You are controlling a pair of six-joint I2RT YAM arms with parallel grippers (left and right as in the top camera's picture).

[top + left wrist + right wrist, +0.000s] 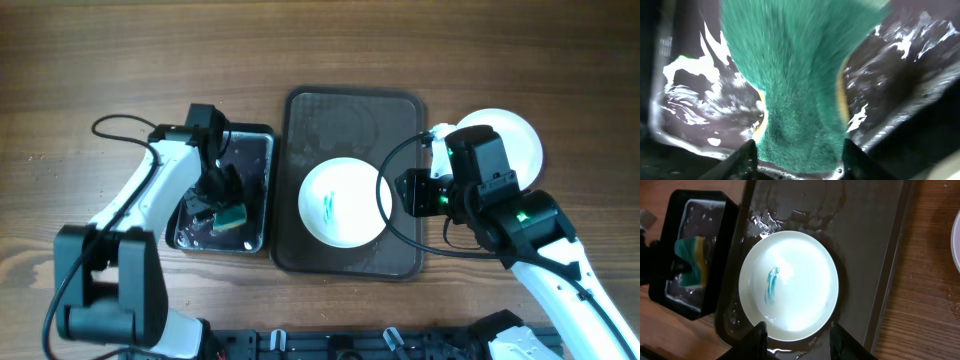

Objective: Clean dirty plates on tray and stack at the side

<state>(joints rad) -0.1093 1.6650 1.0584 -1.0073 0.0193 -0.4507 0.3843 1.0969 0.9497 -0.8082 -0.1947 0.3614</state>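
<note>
On the tray [875, 255], middle of the table [100, 60]: smeared plate [790, 280]. Just by its rim, right tool [799, 340], released, empty. In the black tray [250, 140]: sponge [800, 100] inside left tool [799, 159]; too blurry to tell if clenched.

My left arm [150, 185]: white shells, black joint housings, blocky black base.
My left cable [110, 121]: thin, black, looping off the white link.
My right arm [570, 285]: white link, black motor blocks, small green lights [520, 215].
My right cable [382, 195]: black, one long curve.
My right gripper [800, 337]: two matte black fingers [760, 337] with wedge tips.
</note>
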